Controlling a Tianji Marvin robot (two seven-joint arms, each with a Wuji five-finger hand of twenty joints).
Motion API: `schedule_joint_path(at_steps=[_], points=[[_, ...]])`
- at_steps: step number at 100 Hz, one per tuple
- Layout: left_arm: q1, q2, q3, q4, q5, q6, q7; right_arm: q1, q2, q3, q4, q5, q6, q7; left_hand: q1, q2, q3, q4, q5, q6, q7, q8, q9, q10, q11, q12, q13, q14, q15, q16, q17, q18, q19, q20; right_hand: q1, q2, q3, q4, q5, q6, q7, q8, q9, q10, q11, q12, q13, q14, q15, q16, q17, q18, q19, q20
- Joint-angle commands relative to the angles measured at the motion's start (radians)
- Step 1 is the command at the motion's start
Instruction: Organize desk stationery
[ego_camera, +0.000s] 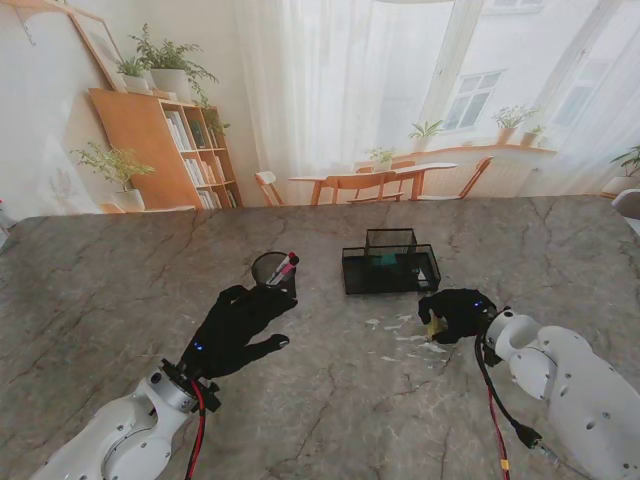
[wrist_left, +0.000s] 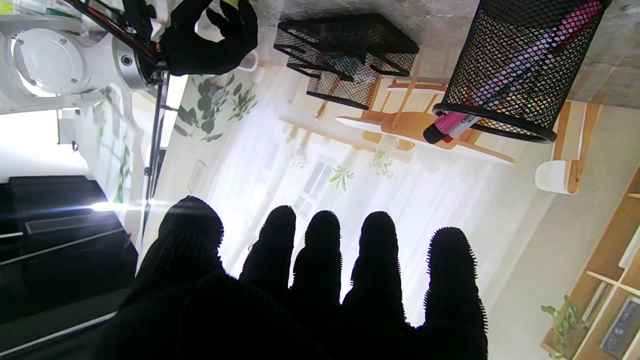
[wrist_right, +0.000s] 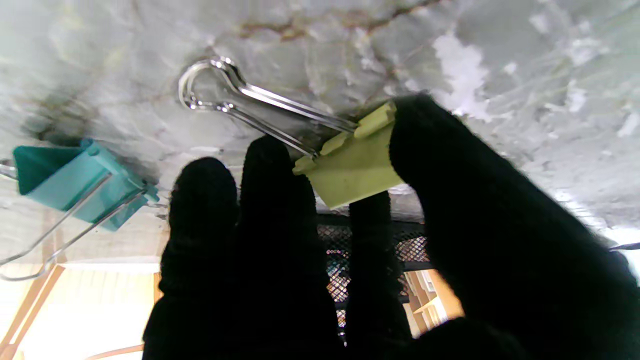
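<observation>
No legible text or labels

On our table (ego_camera: 120, 290) the mesh pen cup (ego_camera: 273, 271), with a marker (ego_camera: 283, 268) in it, stands left of the mesh desk organizer (ego_camera: 390, 266). A binder clip (ego_camera: 435, 327) lies nearer to us, right of both.

The teal binder clip's (wrist_right: 80, 182) wire handles run off-frame.

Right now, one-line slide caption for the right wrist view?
Right robot hand pinching a yellow-green binder clip on the marble table, teal binder clip alongside.
</observation>
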Motion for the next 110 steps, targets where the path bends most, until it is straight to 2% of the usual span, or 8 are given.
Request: schedule_joint_path(at_steps=[1,64,91,110], points=[[0.006,-0.003,0.001,-0.004,0.000,0.000,0.004,-0.024,-0.006,0.002,-0.001,0.005,0.011,0.019,0.016,0.053,-0.010,-0.070,0.020,-0.019,0.012,0.013,0.012,-0.019,0.001,0.010,0.012,-0.020,0.001,0.003,-0.002,0.005,-0.002,0.021,0.153,0.058,0.111,0.048,0.035,-0.016,0.044,0.016,0.142,-0.156,0.094,0.026,0.024,-0.022,0.012,0.002,0.024,-0.038,-0.006,-0.015],[0.010,-0.003,-0.001,-0.006,0.003,-0.001,0.012,-0.088,-0.049,0.089,-0.159,0.120,0.129,0.011,0.015,0.054,-0.011,-0.070,0.020,-0.020,0.012,0.013,0.012,-0.018,0.001,0.010,0.013,-0.020,0.002,0.004,-0.003,0.005,-0.002,0.021,0.158,0.044,0.118,0.045,0.052,-0.019,0.051,0.010,0.160,-0.152,0.079,0.039,0.038,-0.015,0.007,0.014,0.041,-0.032,-0.010,-0.022],[0.019,-0.004,-0.010,-0.011,0.007,0.000,0.022,-0.025,-0.065,0.071,-0.191,0.178,0.173,0.009,0.015,0.054,-0.011,-0.070,0.021,-0.020,0.012,0.013,0.013,-0.018,0.001,0.010,0.014,-0.019,0.002,0.004,-0.002,0.005,-0.002,0.021,0.163,0.050,0.113,0.045,0.051,-0.021,0.055,0.012,0.158,-0.149,0.075,0.045,0.039,-0.014,0.006,0.016,0.048,-0.033,-0.013,-0.024],[0.025,-0.004,-0.018,-0.014,0.011,0.000,0.029,0.067,-0.071,0.029,-0.163,0.198,0.171,0.002,0.015,0.053,-0.011,-0.070,0.021,-0.020,0.012,0.013,0.012,-0.018,0.001,0.010,0.013,-0.020,0.002,0.004,-0.002,0.005,-0.002,0.021,0.165,0.057,0.106,0.046,0.046,-0.023,0.056,0.012,0.154,-0.152,0.072,0.048,0.037,-0.017,0.002,0.015,0.051,-0.037,-0.017,-0.027]])
